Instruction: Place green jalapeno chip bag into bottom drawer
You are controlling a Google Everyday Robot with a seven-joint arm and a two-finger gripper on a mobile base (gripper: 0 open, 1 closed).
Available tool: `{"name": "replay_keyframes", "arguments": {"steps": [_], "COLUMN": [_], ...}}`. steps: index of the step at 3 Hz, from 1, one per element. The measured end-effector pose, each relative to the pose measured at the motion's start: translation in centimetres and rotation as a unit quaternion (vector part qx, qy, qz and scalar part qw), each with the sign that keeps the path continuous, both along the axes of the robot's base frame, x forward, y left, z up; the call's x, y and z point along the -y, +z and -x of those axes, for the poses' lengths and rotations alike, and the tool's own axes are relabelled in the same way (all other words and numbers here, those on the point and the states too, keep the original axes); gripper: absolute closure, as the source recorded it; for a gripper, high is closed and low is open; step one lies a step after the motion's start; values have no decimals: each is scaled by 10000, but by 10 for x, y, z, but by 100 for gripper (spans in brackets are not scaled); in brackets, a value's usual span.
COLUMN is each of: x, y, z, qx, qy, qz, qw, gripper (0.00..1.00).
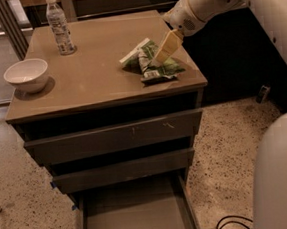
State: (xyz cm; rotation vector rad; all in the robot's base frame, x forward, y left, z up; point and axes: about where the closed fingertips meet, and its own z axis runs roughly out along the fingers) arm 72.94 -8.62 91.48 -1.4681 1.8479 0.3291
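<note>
The green jalapeno chip bag (151, 63) lies crumpled on the right part of the cabinet top (95, 83), near its right edge. My gripper (164, 50) comes in from the upper right on a white arm and hangs just above the bag's right half, its tan fingers (167, 45) pointing down-left at it. The bottom drawer (135, 215) is pulled out at the foot of the cabinet, with a flat grey floor and nothing in it.
A white bowl (26, 75) sits at the left of the cabinet top and a clear plastic bottle (59, 26) stands at the back left. Two wider drawers (115, 136) sit higher up. A black cable (233, 224) lies on the speckled floor at lower right.
</note>
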Motion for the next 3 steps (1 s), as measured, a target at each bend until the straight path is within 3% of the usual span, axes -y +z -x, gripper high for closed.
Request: {"name": "replay_keyframes", "arguments": {"steps": [1,2,3], "x": [-22,-31,-31], "y": [-32,-50,-51], "z": [-18,-27,-27], "qx": [-393,-631,-637], "qy": [210,264,269], "qz": [327,484,490], "qw": [9985,9965,9964], "gripper": [0,0,19]}}
